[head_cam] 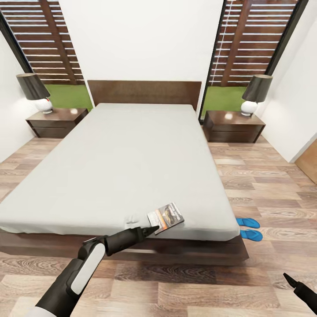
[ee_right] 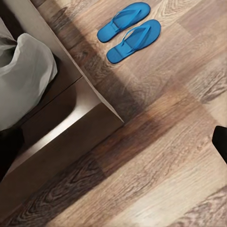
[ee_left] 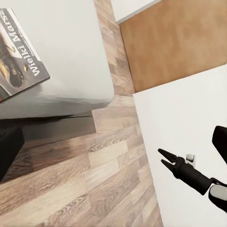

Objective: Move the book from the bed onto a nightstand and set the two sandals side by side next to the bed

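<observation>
The book [head_cam: 166,215], with a dark cover and an orange band, sits at the foot end of the grey-sheeted bed [head_cam: 127,158], near its right corner. My left gripper [head_cam: 154,228] reaches in from the floor side, its fingers wide apart by the book's near-left edge. In the left wrist view the book [ee_left: 21,56] is seen over the mattress edge. The two blue sandals [head_cam: 248,229] lie side by side on the floor by the bed's right foot corner, also in the right wrist view [ee_right: 130,30]. My right gripper [head_cam: 288,278] [ee_left: 161,157] hangs low, fingers slightly apart and empty.
Two dark nightstands [head_cam: 57,121] [head_cam: 233,125] flank the headboard, each carrying a black-shaded lamp [head_cam: 34,90] [head_cam: 256,92]. The bed frame's corner [ee_right: 101,111] juts out near the sandals. Wood-plank floor runs along both sides of the bed, and a brown door [head_cam: 308,163] stands at the right.
</observation>
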Available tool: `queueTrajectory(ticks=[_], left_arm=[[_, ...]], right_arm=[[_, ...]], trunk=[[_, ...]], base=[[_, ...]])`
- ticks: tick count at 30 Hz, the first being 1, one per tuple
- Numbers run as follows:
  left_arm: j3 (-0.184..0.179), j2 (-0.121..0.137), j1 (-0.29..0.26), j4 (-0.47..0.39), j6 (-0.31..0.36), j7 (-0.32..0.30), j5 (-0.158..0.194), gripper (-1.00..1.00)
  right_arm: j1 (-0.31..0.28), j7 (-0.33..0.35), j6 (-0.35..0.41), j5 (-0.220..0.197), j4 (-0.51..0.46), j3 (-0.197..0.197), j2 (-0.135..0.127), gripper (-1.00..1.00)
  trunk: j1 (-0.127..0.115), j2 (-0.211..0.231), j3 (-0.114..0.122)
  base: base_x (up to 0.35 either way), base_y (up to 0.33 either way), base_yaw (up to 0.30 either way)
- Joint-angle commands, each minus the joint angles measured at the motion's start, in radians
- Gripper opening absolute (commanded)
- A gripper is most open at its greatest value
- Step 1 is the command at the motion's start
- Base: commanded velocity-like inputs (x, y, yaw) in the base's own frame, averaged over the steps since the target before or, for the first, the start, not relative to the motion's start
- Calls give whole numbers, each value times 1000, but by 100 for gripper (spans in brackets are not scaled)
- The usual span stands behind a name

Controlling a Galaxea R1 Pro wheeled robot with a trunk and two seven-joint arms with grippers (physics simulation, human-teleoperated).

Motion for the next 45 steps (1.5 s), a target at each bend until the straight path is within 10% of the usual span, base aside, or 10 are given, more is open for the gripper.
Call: queueTrajectory(ticks=[1,22,24,30,45], left_arm=[[-1,-1,-1,1,6,2,7,100],[1,-26,-1,10,6,6,3,100],[0,-26,-1,10,6,5,3,100],[-1,-26,-1,10,7,6,3,100],[-1,-26,-1,10,7,6,4,100]], right_arm=[[-1,5,-3,0,2,-3,0,100],[-1,11,-10,0,3,-3,0,100],[-1,73,-4,5,10,-2,1,100],[-1,386,2,207,60,-2,0,100],[-1,505,2,274,71,-1,1,100]], trunk=[[0,0,-1],[0,0,-1],[0,0,-1],[0,0,-1],[0,0,-1]], base=[[-5,0,0],[-44,0,0],[0,0,0],[0,0,0],[0,0,0]])
